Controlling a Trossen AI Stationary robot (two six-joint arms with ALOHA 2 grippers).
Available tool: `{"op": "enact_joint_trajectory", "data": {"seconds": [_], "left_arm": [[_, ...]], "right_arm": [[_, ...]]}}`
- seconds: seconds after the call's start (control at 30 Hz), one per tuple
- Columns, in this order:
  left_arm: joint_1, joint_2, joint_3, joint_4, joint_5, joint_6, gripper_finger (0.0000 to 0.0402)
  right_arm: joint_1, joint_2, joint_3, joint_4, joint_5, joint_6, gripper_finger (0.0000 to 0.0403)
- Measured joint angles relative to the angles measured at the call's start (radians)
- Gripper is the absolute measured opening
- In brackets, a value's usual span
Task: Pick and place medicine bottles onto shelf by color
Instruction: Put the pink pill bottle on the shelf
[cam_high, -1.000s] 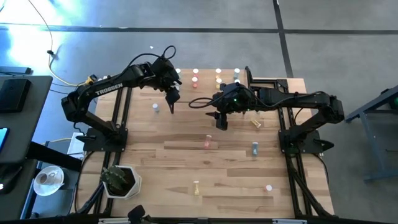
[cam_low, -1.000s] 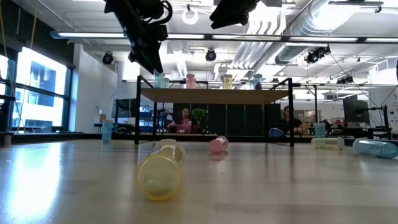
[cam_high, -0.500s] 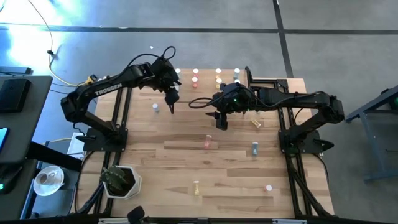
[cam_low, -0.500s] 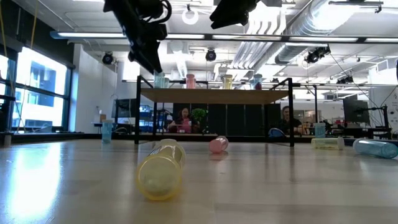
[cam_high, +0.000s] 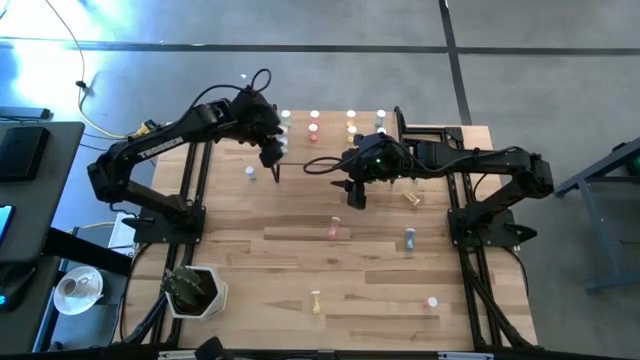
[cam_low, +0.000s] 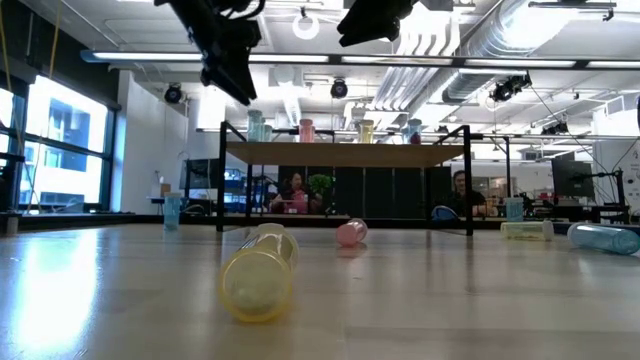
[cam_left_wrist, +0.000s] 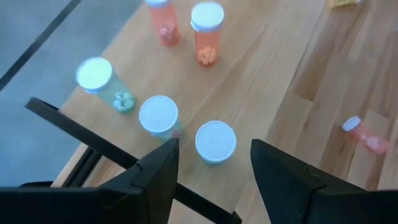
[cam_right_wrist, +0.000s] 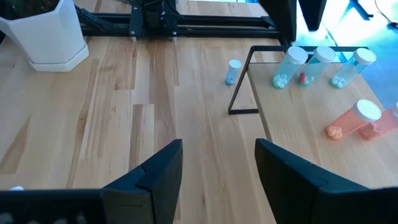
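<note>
Left to right across the table (cam_high: 300, 260), seen from above. A blue bottle (cam_high: 250, 172) stands upright on the table just off the shelf's left end. Above and beside it hangs the left tool (cam_high: 272, 160), over the left end of the shelf (cam_low: 345, 154); its two fingers are parted and hold nothing. In the left wrist view three green bottles (cam_left_wrist: 157, 116) stand grouped on the shelf directly under the fingers, with two pink-red bottles (cam_left_wrist: 206, 34) further along. The step in hand is judged to be the left arm clearing the shelf after a placement. To do it well, the tool should rise straight up with its fingers held apart until they are above the white caps, since a sideways sweep could topple the close-set green group.

At centre the right tool (cam_high: 355, 193) hovers above the table in front of the shelf, fingers wide apart and empty. Below it a pink bottle (cam_high: 333, 229) lies on its side; a blue bottle (cam_high: 409, 239) and a yellow bottle (cam_high: 411, 198) lie to the right. A further yellow bottle (cam_high: 316, 300) lies near the front edge.
</note>
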Motion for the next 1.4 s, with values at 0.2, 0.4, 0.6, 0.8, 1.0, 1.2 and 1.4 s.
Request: {"op": "enact_joint_trajectory", "data": {"seconds": [0.2,0.4,0.6,0.8,1.0,1.2,1.4], "left_arm": [[-0.001,-0.069,0.0,-0.009,0.0,-0.026,0.0186],[-0.053,-0.127,0.0,-0.063,0.0,-0.046,0.0186],[-0.146,-0.163,-0.023,-0.056,0.031,-0.008,0.0186],[-0.203,-0.213,-0.148,0.068,0.118,-0.053,0.0182],[-0.26,-0.235,-0.247,0.169,0.12,-0.107,0.018],[-0.332,-0.235,-0.308,0.278,0.119,-0.134,0.018],[-0.391,-0.235,-0.322,0.298,0.116,-0.184,0.018]], "right_arm": [[0.0,-0.001,0.0,-0.017,0.0,0.026,0.0193],[0.001,-0.05,0.0,-0.12,0.0,0.099,0.0193],[0.002,-0.1,0.0,-0.247,0.0,0.121,0.0193],[0.014,-0.109,-0.063,-0.337,0.015,0.19,0.0193],[0.073,-0.144,-0.208,-0.361,0.011,0.337,0.0193],[0.197,-0.217,-0.345,-0.355,0.014,0.536,0.0193],[0.366,-0.3,-0.455,-0.348,0.088,0.747,0.0193]]}}
